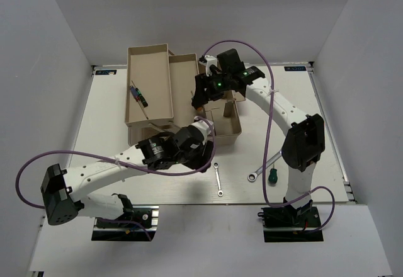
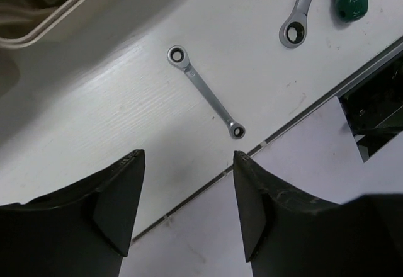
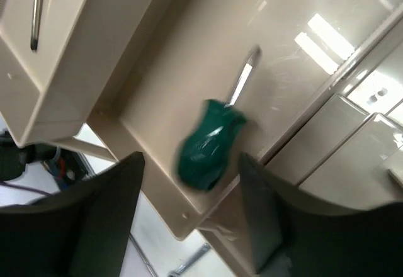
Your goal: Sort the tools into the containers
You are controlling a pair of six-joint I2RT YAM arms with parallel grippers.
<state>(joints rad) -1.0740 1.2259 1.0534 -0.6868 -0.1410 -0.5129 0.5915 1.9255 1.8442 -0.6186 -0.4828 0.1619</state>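
Note:
My right gripper (image 3: 192,157) is open over a beige tray (image 3: 157,101) of the toolbox. A stubby green-handled screwdriver (image 3: 211,145) shows blurred in that tray, apart from both fingers. In the top view this gripper (image 1: 204,99) hangs over the toolbox's middle. My left gripper (image 2: 189,154) is open and empty above the table, near the short silver wrench (image 2: 206,91), which also shows in the top view (image 1: 217,179). The longer wrench (image 1: 261,167) and a second green screwdriver (image 1: 273,176) lie to its right. Two thin screwdrivers (image 1: 138,97) lie in the left tray (image 1: 149,56).
The toolbox's lower body (image 1: 230,132) stands just behind my left gripper (image 1: 206,158). The table's front edge (image 2: 296,123) runs close below the short wrench. White walls enclose the table on three sides. Purple cables loop from both arms.

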